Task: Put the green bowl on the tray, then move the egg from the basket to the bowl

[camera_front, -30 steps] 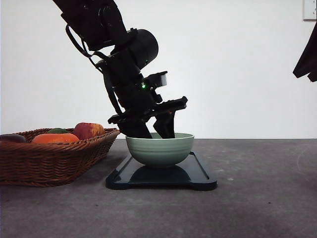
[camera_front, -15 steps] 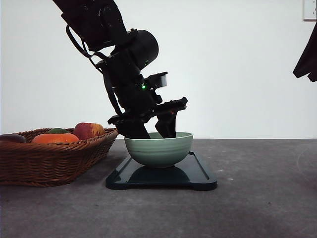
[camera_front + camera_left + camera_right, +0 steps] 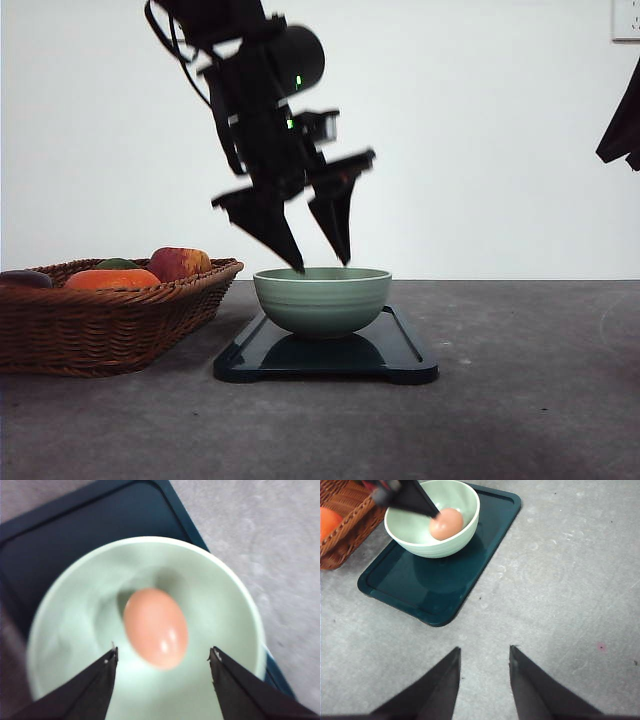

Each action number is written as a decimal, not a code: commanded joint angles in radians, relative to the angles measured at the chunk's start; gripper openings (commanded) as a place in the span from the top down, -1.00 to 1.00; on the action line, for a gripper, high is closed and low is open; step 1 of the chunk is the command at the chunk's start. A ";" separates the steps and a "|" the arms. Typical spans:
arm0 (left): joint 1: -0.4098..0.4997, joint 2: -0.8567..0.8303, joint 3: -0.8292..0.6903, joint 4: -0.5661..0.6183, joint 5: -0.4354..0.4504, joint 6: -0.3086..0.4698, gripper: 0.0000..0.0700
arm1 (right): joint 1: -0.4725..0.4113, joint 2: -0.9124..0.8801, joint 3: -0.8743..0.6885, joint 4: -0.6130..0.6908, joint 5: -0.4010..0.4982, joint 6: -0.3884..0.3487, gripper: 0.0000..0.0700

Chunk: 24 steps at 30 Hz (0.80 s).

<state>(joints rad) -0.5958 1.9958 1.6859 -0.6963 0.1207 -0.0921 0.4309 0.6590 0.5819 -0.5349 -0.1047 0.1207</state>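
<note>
The green bowl [image 3: 322, 300] stands on the dark tray [image 3: 400, 360] in the middle of the table. Inside the bowl [image 3: 220, 605] lies the pinkish-tan egg [image 3: 155, 628], also seen as the egg [image 3: 446, 524] in the bowl [image 3: 460, 500] on the tray [image 3: 445, 585]. My left gripper [image 3: 322, 266] hangs open just above the bowl's rim, its fingertips apart and holding nothing; from the wrist the left gripper [image 3: 164, 652] straddles the egg from above. My right gripper [image 3: 484, 650] is open over bare table, well clear of the tray.
The wicker basket [image 3: 110, 320] sits left of the tray, close to its edge, holding a red-yellow apple [image 3: 179, 263] and an orange fruit [image 3: 112, 279]. The basket's corner [image 3: 345, 510] shows beside the bowl. Grey table extends to the right of the tray.
My left gripper has risen out of the bowl to just above its rim and stands open. The bowl, nudged slightly left half a second ago, sits centred on the tray again.
</note>
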 commanded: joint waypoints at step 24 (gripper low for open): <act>0.121 -0.653 -0.574 0.174 -0.009 -0.019 -0.05 | 0.005 0.007 0.006 -0.024 0.000 -0.053 0.45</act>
<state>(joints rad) -0.4758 1.3401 1.1239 -0.5276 0.1108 -0.1055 0.4309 0.6590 0.5819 -0.5653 -0.1047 0.0946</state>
